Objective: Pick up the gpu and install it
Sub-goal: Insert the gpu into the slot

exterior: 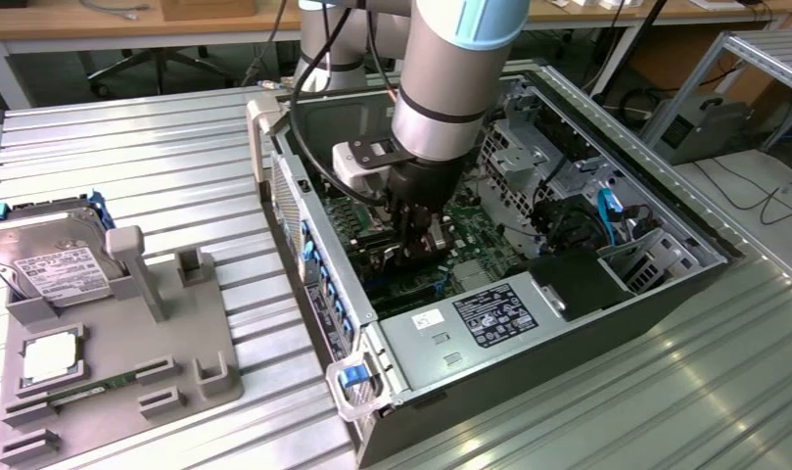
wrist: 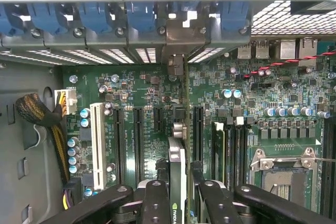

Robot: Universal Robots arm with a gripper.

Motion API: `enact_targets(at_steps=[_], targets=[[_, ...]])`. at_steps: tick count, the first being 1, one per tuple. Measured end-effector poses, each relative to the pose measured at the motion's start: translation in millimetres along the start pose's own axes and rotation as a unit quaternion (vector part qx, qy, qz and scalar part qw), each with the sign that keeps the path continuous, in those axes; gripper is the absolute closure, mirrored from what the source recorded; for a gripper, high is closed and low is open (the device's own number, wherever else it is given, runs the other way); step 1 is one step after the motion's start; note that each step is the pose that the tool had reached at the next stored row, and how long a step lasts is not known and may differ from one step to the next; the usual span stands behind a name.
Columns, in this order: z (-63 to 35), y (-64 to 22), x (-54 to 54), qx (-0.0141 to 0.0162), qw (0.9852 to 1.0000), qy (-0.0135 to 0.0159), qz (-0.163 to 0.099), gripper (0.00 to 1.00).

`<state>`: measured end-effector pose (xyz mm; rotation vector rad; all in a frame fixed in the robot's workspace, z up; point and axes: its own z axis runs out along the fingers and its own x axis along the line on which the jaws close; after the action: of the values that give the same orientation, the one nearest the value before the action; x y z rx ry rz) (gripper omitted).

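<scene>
My gripper (wrist: 179,195) is down inside the computer case (exterior: 657,294) and squeezes the gpu (wrist: 177,166) by its top edge. The card stands up on its edge over the green board (wrist: 142,90), with its metal end at 12 o'clock by the blue clips (wrist: 105,17).

The gpu (wrist: 177,182), seen edge-on in the wrist view, bears the brand NVIDIA. White labels on the power supply (exterior: 500,315) and hard drive (exterior: 59,269) carry print too small to read.
</scene>
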<state>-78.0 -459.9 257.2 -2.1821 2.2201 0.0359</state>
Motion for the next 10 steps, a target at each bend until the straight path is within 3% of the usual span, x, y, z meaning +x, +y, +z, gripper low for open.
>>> enact_targets(at_steps=[8,10], targets=[[0.4,0.1,-0.3,-0.0001,1.0,-0.0009,0.0,0.73],[0.7,0.2,-0.2,0.0004,1.0,-0.0007,0.0,0.67]])
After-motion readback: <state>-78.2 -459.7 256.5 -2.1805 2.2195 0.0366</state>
